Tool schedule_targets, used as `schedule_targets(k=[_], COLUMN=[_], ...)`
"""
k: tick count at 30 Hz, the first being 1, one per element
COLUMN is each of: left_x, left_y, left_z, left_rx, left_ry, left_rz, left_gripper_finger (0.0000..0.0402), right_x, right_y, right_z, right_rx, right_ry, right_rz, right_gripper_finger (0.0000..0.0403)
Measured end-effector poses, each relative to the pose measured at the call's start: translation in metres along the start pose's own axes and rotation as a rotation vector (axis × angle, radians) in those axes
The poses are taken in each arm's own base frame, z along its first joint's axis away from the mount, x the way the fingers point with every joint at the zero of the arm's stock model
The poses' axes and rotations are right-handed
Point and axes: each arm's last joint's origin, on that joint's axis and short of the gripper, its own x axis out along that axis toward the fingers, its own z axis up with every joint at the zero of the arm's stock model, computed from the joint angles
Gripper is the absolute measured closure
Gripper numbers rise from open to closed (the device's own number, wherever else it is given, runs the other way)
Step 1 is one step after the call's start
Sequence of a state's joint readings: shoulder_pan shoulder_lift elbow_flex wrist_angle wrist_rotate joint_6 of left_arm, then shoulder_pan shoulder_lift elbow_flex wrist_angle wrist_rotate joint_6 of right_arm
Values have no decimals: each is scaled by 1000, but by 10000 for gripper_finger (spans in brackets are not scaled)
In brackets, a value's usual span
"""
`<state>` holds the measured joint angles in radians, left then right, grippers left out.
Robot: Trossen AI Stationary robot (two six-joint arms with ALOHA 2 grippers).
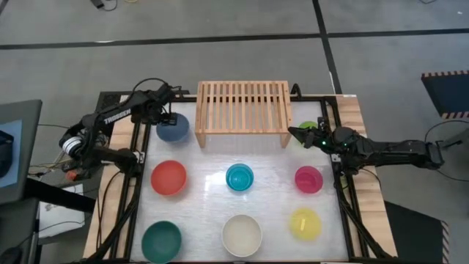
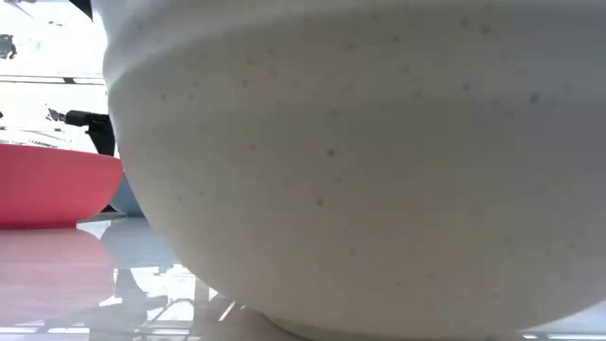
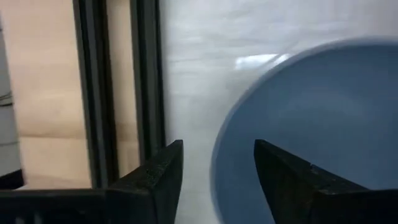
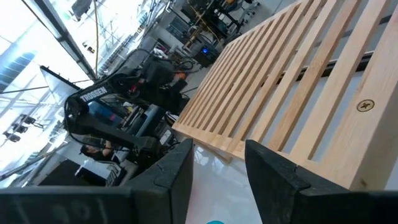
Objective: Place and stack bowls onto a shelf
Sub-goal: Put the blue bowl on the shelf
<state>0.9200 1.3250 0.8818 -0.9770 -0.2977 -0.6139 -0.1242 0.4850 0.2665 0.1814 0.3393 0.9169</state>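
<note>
The light-wood shelf (image 1: 242, 108) stands at the table's far middle. The slate-blue bowl (image 1: 174, 130) sits just left of it. My left gripper (image 1: 166, 117) is open above that bowl's far left rim (image 3: 217, 168), one finger outside the bowl and one over its inside, with a gap on each side. My right gripper (image 1: 294, 133) is open and empty at the shelf's right end, above the lime bowl (image 1: 308, 126), which the arm mostly hides. In the right wrist view the gripper (image 4: 217, 155) faces the shelf's slats (image 4: 298, 81).
The red (image 1: 168, 177), cyan (image 1: 239, 177) and magenta (image 1: 308, 179) bowls stand in the middle row. The dark green (image 1: 161, 240), cream-white (image 1: 242, 235) and yellow (image 1: 305, 224) bowls stand in the near row. The cream-white bowl (image 2: 360, 161) fills the low view.
</note>
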Motion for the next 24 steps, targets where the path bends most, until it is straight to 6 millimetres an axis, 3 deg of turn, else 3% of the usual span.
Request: schedule_targets(k=[9, 13, 18, 24], left_x=[26, 26, 24, 14], left_y=[-4, -4, -2, 3], left_z=[5, 4, 2, -3], left_rx=[9, 37, 73, 120], left_ry=[119, 133, 152, 151], left_rz=[64, 63, 63, 57], left_gripper_finger=[258, 301, 386, 396], right_x=[0, 0, 0, 0], right_y=[0, -1, -3, -2], right_z=[-1, -2, -3, -3], right_rx=[-5, -13, -19, -3], right_ry=[19, 38, 58, 63], right_rz=[13, 1, -8, -1], right_gripper_finger=[233, 233, 233, 238])
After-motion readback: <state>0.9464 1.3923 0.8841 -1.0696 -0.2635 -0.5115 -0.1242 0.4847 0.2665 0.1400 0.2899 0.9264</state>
